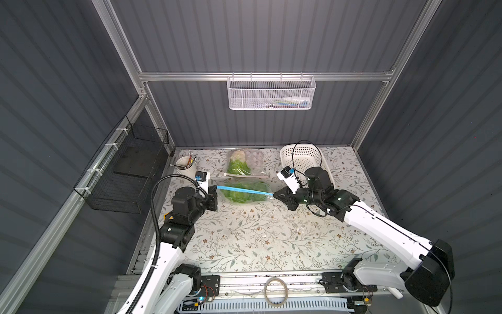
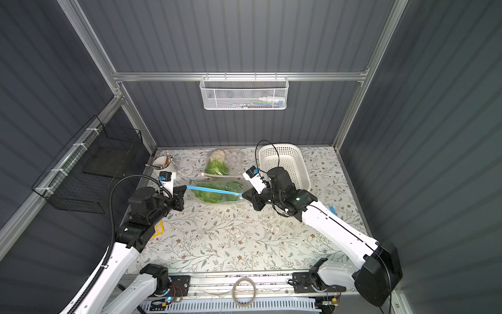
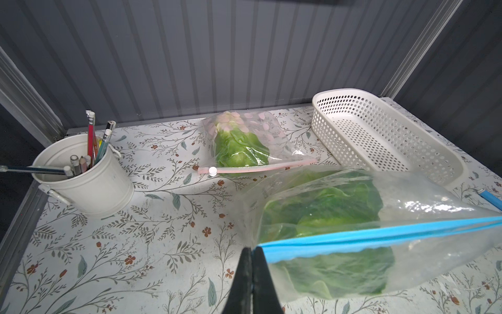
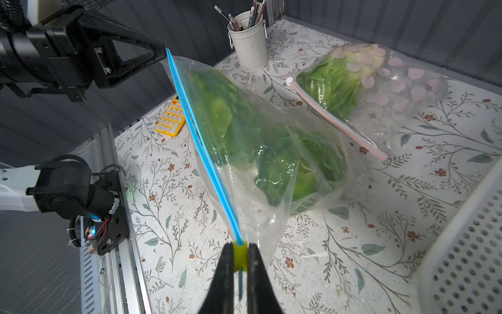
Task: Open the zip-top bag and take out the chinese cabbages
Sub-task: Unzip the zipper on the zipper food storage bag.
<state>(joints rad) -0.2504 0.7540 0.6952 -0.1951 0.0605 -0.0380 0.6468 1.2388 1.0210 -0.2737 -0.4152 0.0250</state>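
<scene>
A clear zip-top bag with a blue zip strip hangs stretched between my two grippers over the back middle of the table. Green chinese cabbages lie inside it, and I cannot tell how many. My left gripper is shut on the bag's left zip end. At the other end my right gripper is shut on the yellow-green slider. The strip runs taut between them, and the bag's body sags toward the table.
Behind lies a second bag with a pink zip, holding a leafy head and printed with pale pink dots. A white perforated basket stands back right and a white pot of pencils back left. A yellow calculator lies under my left arm.
</scene>
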